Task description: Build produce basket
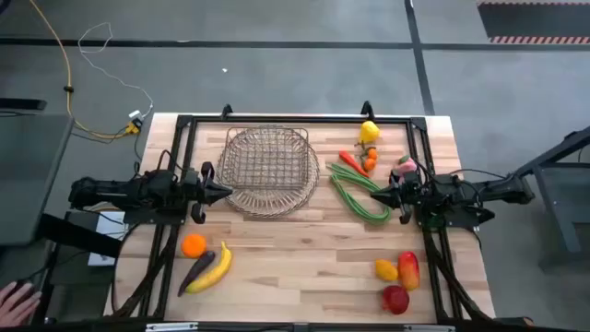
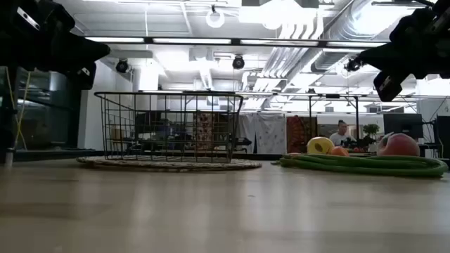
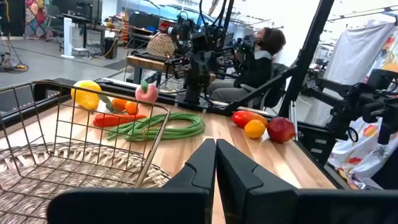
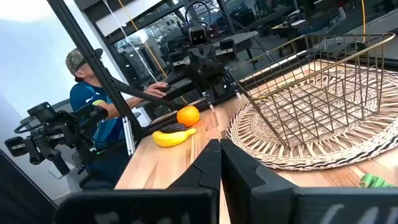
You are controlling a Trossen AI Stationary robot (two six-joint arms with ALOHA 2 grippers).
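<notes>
The wire basket (image 1: 267, 159) stands on a round woven mat (image 1: 277, 207) at the far middle of the table. Right of it lie long green beans (image 1: 358, 196), a red chilli (image 1: 348, 171) and a yellow fruit (image 1: 369, 131). An orange (image 1: 193, 245), a purple eggplant (image 1: 197, 270) and a banana (image 1: 215, 268) lie near left. A lemon (image 1: 385, 269), a red apple and a longish red fruit (image 1: 408, 270) lie near right. My left gripper (image 1: 226, 191) hovers shut beside the basket's left side. My right gripper (image 1: 376, 196) hovers shut over the beans.
A black frame (image 1: 295, 120) runs around the table's far edge and sides. Bare wood shows in the near middle (image 1: 304, 267). A person sits beyond the table (image 3: 264, 53), and a hand shows off the table's near left corner (image 1: 14, 300).
</notes>
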